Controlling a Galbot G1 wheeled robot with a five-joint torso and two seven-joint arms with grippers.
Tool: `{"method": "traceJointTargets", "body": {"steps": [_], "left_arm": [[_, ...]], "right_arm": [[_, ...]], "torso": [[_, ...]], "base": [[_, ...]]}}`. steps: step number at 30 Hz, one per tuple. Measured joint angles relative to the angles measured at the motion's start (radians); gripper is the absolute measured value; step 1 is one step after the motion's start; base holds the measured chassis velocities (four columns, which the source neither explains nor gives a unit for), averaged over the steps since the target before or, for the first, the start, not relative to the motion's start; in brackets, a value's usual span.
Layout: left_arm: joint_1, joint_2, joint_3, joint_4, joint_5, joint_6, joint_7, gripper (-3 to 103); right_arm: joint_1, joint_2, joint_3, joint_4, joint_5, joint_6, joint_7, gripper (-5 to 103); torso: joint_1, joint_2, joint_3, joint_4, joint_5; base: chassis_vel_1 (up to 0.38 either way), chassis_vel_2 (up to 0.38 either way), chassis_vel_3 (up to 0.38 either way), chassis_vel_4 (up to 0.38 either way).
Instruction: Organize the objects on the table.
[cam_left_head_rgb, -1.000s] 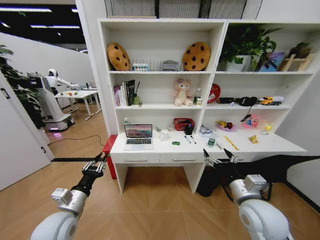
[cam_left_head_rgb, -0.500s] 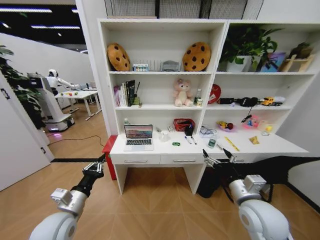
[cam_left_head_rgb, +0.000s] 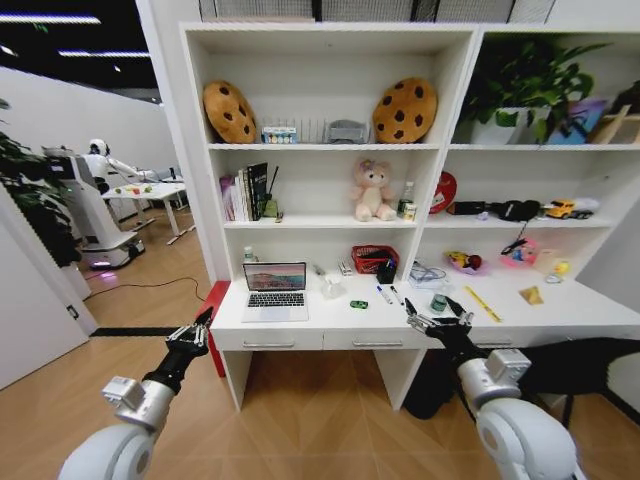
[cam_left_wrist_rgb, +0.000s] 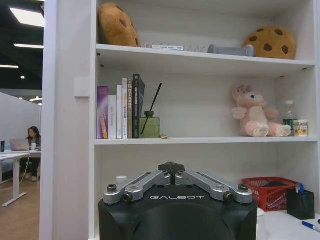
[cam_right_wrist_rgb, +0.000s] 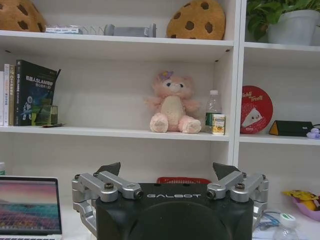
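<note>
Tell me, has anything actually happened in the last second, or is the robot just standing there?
The robot has rolled closer: the table and its shelving look bigger in the head view. That is the camera moving, not the things. The laptop, green toy car and marker pens lie where they were. The left gripper and right gripper stay raised and empty, the left now shut and the right still open.

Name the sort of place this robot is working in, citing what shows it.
Probably an office or lab mocked up as a home study: a white desk with an open laptop, bookshelves holding books and a plush bear.
</note>
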Motion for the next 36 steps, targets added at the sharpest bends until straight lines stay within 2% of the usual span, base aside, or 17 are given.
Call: {"method": "traceJointTargets", "body": {"steps": [2, 6, 8, 10, 12, 13, 14, 15, 16, 18, 21, 36], "left_arm": [[-0.001, 0.001, 0.000, 0.001, 0.000, 0.000, 0.000, 0], [-0.003, -0.001, 0.001, 0.004, -0.001, 0.000, 0.003, 0], [-0.003, -0.002, 0.001, 0.005, -0.001, 0.000, 0.003, 0], [-0.003, -0.005, 0.002, 0.005, 0.000, -0.001, 0.004, 0], [-0.003, -0.006, 0.002, 0.006, 0.001, -0.001, 0.005, 0], [-0.003, -0.007, 0.002, 0.006, 0.001, -0.001, 0.006, 0], [-0.003, -0.007, 0.002, 0.006, 0.001, -0.001, 0.006, 0], [-0.003, -0.007, 0.002, 0.006, 0.001, -0.001, 0.006, 0], [-0.003, -0.007, 0.002, 0.007, 0.001, -0.001, 0.006, 0], [-0.004, -0.007, 0.001, 0.007, 0.001, -0.001, 0.006, 0], [-0.005, -0.005, 0.000, 0.008, 0.000, -0.001, 0.006, 0], [-0.003, -0.004, -0.001, 0.012, 0.000, 0.000, 0.012, 0]], "right_arm": [[0.001, 0.000, 0.000, 0.000, 0.000, -0.001, 0.000, 100], [0.002, -0.001, -0.001, -0.001, 0.000, -0.002, 0.000, 100], [0.003, -0.002, -0.001, -0.002, -0.001, -0.002, 0.000, 100], [0.006, -0.002, -0.005, -0.010, -0.009, 0.010, 0.000, 100], [0.007, -0.003, -0.008, -0.017, -0.010, 0.022, 0.000, 100], [0.007, -0.003, -0.011, -0.021, -0.008, 0.025, -0.001, 100], [0.006, -0.003, -0.013, -0.023, -0.008, 0.025, -0.001, 100], [0.006, -0.003, -0.013, -0.023, -0.008, 0.025, -0.001, 100], [0.003, -0.003, -0.017, -0.023, -0.009, 0.026, -0.001, 100], [-0.011, 0.000, -0.020, -0.023, -0.009, 0.023, -0.009, 100], [-0.014, 0.001, -0.020, -0.024, -0.008, 0.022, -0.011, 100], [0.017, -0.005, -0.004, -0.036, 0.005, 0.007, -0.004, 100]], "torso": [[0.000, 0.000, 0.000, 0.0006, 0.0010], [0.000, 0.000, 0.000, 0.0000, -0.0005], [0.001, 0.000, 0.000, 0.0007, 0.0008], [0.001, 0.000, 0.000, 0.0003, -0.0007], [0.001, 0.000, 0.000, 0.0002, -0.0002], [0.002, -0.001, 0.001, 0.0013, 0.0017], [0.002, -0.001, 0.001, 0.0000, 0.0006], [0.002, -0.001, 0.001, 0.0000, 0.0006], [0.001, -0.001, 0.000, -0.0002, -0.0012], [0.001, -0.001, 0.001, 0.0005, 0.0013], [-0.001, 0.000, 0.000, 0.0003, -0.0002], [0.001, 0.000, 0.000, 0.0002, 0.0003]], "base": [[-0.330, 0.331, 0.297, -0.334], [-0.388, 0.359, 0.372, -0.357], [-0.381, 0.368, 0.357, -0.350], [-0.337, 0.322, 0.372, -0.349], [-0.335, 0.273, 0.286, -0.305], [-0.203, 0.273, 0.141, -0.155], [-0.189, 0.206, 0.141, -0.032], [-0.189, 0.206, 0.141, -0.032], [-0.189, 0.107, 0.046, -0.032], [-0.057, 0.020, 0.003, -0.050], [0.015, -0.012, 0.001, 0.022], [0.027, -0.036, -0.022, 0.025]]}}
